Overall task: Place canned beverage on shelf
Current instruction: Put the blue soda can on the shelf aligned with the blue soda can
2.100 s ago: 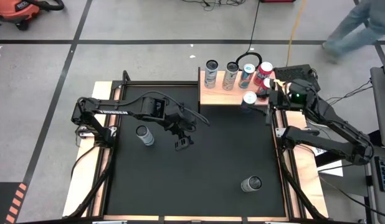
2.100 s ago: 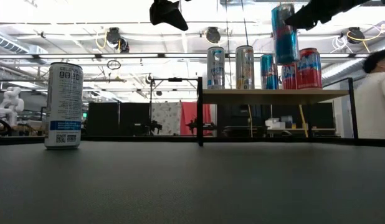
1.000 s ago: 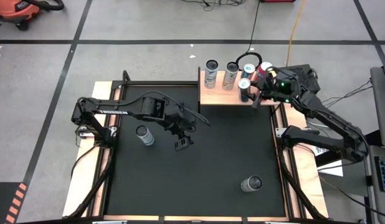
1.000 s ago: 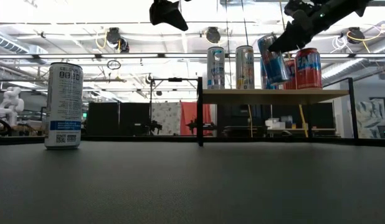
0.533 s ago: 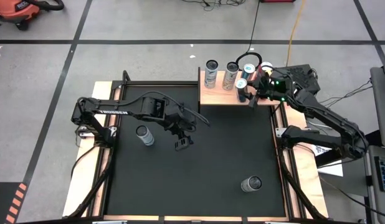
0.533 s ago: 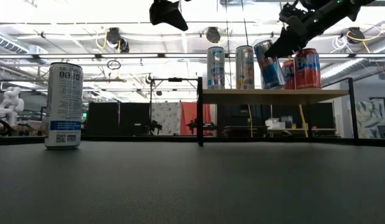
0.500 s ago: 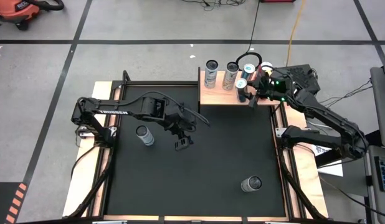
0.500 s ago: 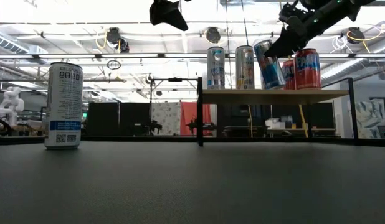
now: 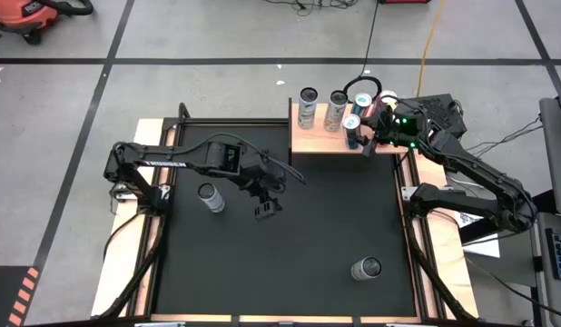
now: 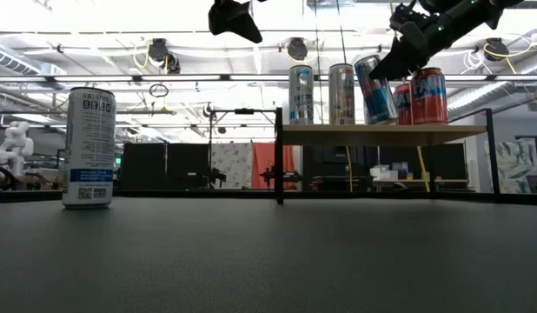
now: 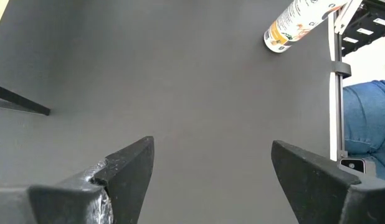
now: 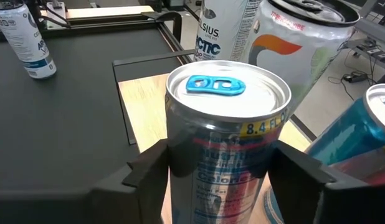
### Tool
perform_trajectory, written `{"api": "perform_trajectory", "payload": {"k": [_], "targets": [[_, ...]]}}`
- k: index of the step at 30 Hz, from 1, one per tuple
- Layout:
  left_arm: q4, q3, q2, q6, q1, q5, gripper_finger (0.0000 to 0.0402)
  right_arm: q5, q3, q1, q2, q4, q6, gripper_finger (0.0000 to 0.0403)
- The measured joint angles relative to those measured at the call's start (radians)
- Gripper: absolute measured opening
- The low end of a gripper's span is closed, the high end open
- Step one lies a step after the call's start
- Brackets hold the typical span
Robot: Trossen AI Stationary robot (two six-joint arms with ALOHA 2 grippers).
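Looking at your right gripper (image 12: 217, 168), you see its fingers flanking the blue can (image 10: 376, 90) on the shelf (image 9: 321, 139); whether they grasp it or have let go, you cannot tell; the can leans, tilted toward the shelf's middle, its foot on the wooden top near the shelf's front edge; just beside it stand two silver cans (image 10: 301, 94) toward the shelf's left end, and a red can (image 10: 430, 96) close behind the gripper at the right end, so the room around the fingers is tight; your left gripper (image 9: 265, 205) hangs open and empty above the middle of the black mat (image 9: 299, 245); a white can (image 9: 208, 196) stands near the mat's left edge, and another can (image 9: 365, 268) stands near its front right corner; between them the mat's middle lies bare.
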Motion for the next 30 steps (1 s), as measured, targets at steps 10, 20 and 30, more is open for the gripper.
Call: {"api": "perform_trajectory", "payload": {"k": [10,20,30], "targets": [[0.0,0.0,0.0,0.0,0.0,0.0,0.0322,0.003,0.0,0.0,-0.002,-0.021,-0.005,0.0257],[0.0,0.0,0.0,0.0,0.0,0.0,0.0322,0.003,0.0,0.0,-0.021,-0.029,-0.009,0.0258],[0.0,0.0,0.0,0.0,0.0,0.0,0.0322,0.003,0.0,0.0,-0.078,-0.026,-0.022,0.0258]]}}
